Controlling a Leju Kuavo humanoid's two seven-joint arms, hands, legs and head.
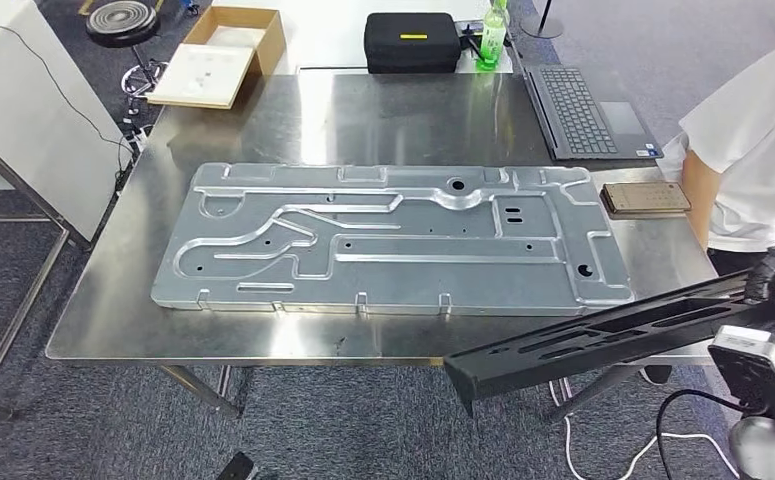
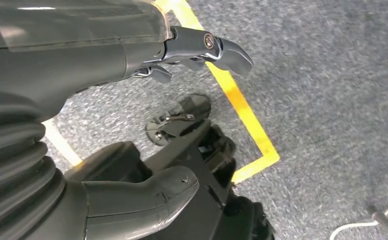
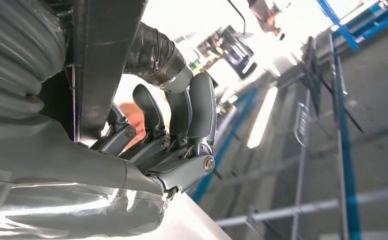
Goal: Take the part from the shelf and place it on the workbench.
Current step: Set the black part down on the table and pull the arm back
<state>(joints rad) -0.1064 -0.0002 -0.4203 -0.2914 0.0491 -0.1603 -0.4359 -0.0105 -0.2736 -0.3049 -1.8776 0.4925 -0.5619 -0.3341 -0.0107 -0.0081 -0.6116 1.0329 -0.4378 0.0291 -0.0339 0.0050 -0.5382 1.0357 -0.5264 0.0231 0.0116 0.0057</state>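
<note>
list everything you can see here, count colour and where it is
workbench: 1, steel, centre
stamped panel: 1, silver, flat on the workbench
black part: 1, long, held past the workbench's near right edge
laptop: 1, grey, far right
phone-like slab: 1, brown, right edge
case: 1, black, far side
bottle: 1, green, beside the case
cardboard box: 1, brown, far left
stool: 1, black, on the floor
floor tape: yellow, on grey carpet
person: 1, white shirt, right
left hand: holds nothing, over the floor
right hand: grips the black part
</note>
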